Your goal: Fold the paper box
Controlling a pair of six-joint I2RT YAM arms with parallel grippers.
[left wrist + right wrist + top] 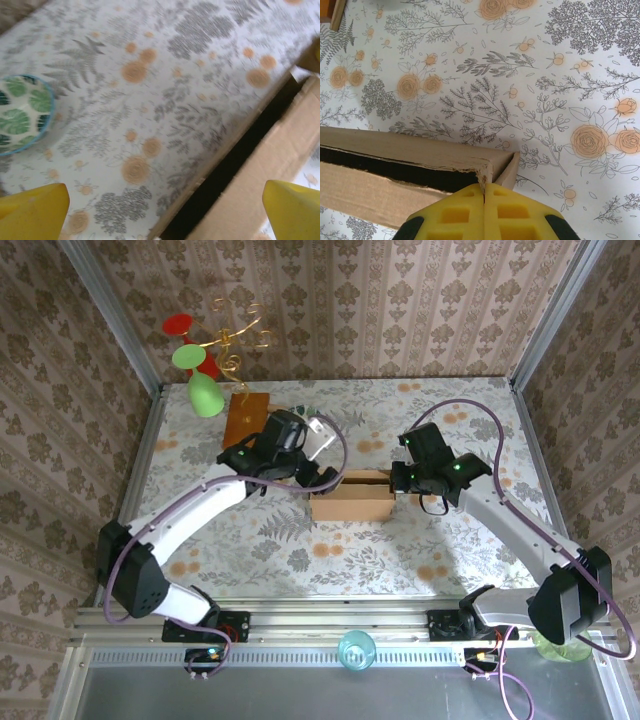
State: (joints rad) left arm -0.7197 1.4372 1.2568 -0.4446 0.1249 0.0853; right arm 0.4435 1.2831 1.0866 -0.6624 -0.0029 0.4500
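Closing up the paper box [352, 498] looks to be the step you are in. It sits near the middle of the counter [250, 550], already raised into a long low block, between the two arms.

Your left pincer [164, 210] hangs at its left end with the yellow fingers [35, 210] spread wide and nothing between them. In the left wrist view the box's edge lies close by one finger, and a small leaf-patterned bowl [22, 117] stands off to the other side, apart from the box. Your right pincer [484, 205] is at the right end, pads pressed flat together, tips touching the box's corner. Whether a sliver of cardboard is nipped between them you cannot tell.

Both wrist views show a dark slot running along the box between the top panel and the wall beneath, so I judge the lid is down but not seated. The next move calls for bringing the wide left pincer onto that loose long edge and pressing or tucking it in, while the right one steadies the far corner. Go squarely: a skewed push could slide the light box across the counter or buckle the ragged corner.
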